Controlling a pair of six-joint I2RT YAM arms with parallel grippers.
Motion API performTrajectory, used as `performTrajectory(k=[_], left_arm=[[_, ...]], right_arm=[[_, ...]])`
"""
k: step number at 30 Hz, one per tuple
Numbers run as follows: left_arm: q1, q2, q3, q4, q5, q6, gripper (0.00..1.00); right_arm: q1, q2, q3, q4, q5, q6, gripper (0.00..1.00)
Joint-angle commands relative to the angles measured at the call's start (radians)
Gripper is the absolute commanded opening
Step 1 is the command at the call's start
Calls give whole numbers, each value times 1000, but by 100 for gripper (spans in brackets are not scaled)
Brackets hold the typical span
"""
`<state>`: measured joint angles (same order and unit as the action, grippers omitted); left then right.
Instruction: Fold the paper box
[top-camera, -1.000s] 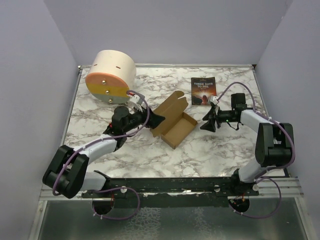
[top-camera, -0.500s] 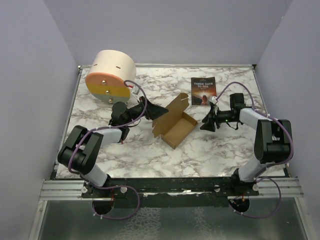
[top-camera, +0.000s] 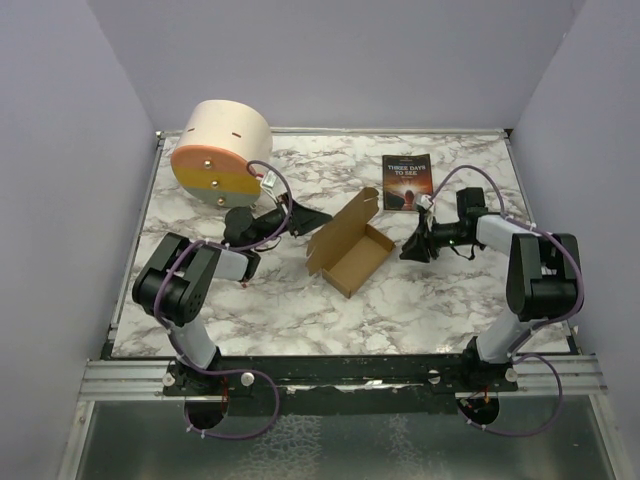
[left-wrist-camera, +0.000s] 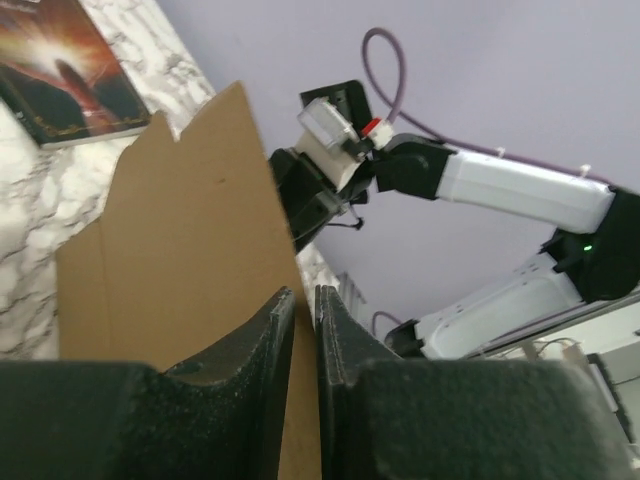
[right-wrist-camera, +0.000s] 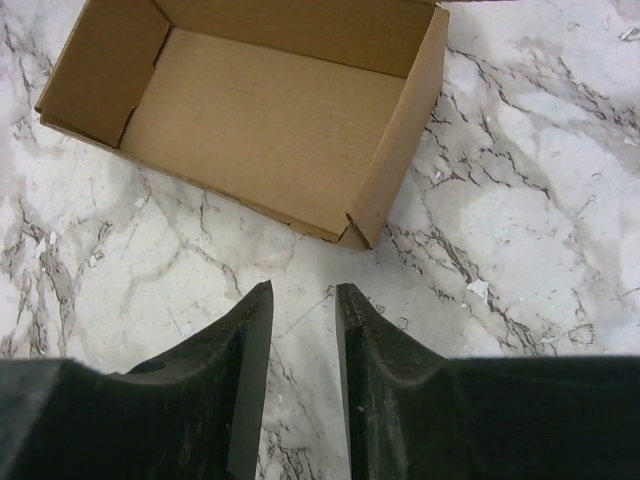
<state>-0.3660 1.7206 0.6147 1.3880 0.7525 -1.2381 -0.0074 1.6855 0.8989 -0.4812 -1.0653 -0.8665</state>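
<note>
While the left gripper (left-wrist-camera: 305, 300) was closing at the paper box's lid, the right gripper (right-wrist-camera: 303, 290) hung parted nearby, book (top-camera: 407, 182) and cylinder (top-camera: 225, 140) beyond.

A white, grey-veined marble table (top-camera: 440, 300) is shown. An open-topped brown paper box (top-camera: 352, 255) is set near its middle. A dark-covered book (top-camera: 407, 182) is laid flat beyond it, and a large cream cylinder (top-camera: 220, 152) is placed at the far left corner.

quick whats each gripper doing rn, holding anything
Left gripper: all but shut, at the paper box lid; whether it pinches the lid cannot be told.
Right gripper: open, holding nothing.
</note>
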Motion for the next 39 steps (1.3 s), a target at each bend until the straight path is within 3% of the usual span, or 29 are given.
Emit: performTrajectory(k=[1, 10, 19, 27, 39], left_arm=[[7, 38, 27, -42, 9, 43, 11], [7, 60, 53, -355, -79, 279, 10], [-8, 146, 114, -430, -83, 340, 11], [-90, 244, 183, -479, -85, 372, 10], [-183, 243, 244, -670, -132, 487, 10]], right_arm=[[14, 27, 36, -37, -15, -11, 29], [48, 68, 56, -38, 45, 41, 16], [88, 86, 66, -13, 127, 87, 14], [167, 87, 95, 23, 272, 152, 12], [232, 56, 109, 70, 435, 170, 13]])
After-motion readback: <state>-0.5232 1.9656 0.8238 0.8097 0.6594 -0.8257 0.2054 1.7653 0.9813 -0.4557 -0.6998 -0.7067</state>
